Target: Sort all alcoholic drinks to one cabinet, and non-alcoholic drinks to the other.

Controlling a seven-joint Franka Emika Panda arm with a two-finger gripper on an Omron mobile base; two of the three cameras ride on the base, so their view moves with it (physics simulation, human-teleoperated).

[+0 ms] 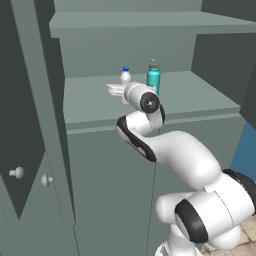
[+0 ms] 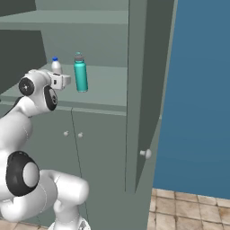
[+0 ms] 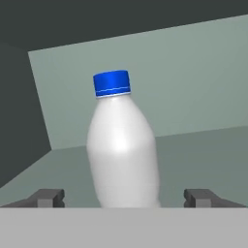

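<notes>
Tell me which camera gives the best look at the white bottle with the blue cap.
The hand view: the white bottle stands upright and close, between the open hand's fingertips, blue cap clear. The left base view shows it small, partly behind the arm; the right base view shows its cap and upper body, beside the teal bottle.

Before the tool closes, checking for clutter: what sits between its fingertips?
The white bottle alone stands between the fingertips, seen in the hand view.

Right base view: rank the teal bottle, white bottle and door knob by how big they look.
1. Teal bottle, clearly largest.
2. White bottle, partly hidden by the gripper.
3. Door knob, smallest, though nearer the camera.
</notes>
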